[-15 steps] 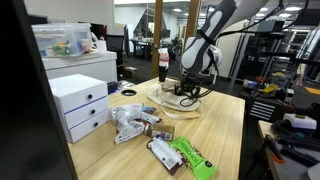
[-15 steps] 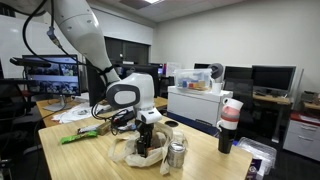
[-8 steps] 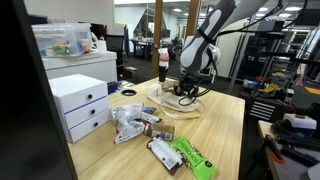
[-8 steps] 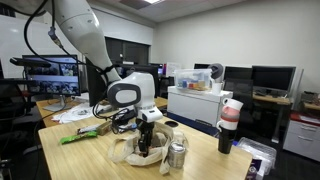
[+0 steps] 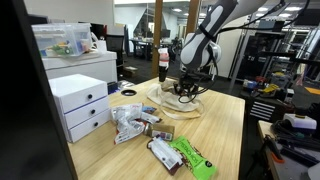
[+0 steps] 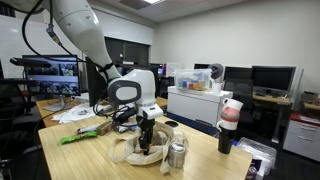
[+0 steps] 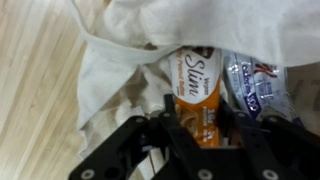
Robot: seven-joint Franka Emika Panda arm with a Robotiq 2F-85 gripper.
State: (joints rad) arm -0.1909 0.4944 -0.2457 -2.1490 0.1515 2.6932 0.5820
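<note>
My gripper [image 7: 197, 122] is shut on an orange "Slim" snack bar [image 7: 190, 80], with one finger on each long side of it. The bar lies at the mouth of a cream cloth bag [image 7: 110, 70], next to a silvery wrapped packet [image 7: 255, 80]. In both exterior views the gripper [image 5: 185, 94] [image 6: 146, 138] points straight down into the crumpled bag [image 5: 172, 106] [image 6: 128, 153] on the wooden table. The bar is hidden by the gripper in those views.
A white drawer unit [image 5: 80, 105] stands on the table, with loose snack packets [image 5: 135, 122] and a green packet [image 5: 192, 156] in front of it. A metal can [image 6: 177, 153] stands beside the bag. A red and white cup [image 6: 230, 124] is near the table edge.
The gripper has risen slightly over the bag and has closed on the orange bar. Nothing else has moved.
</note>
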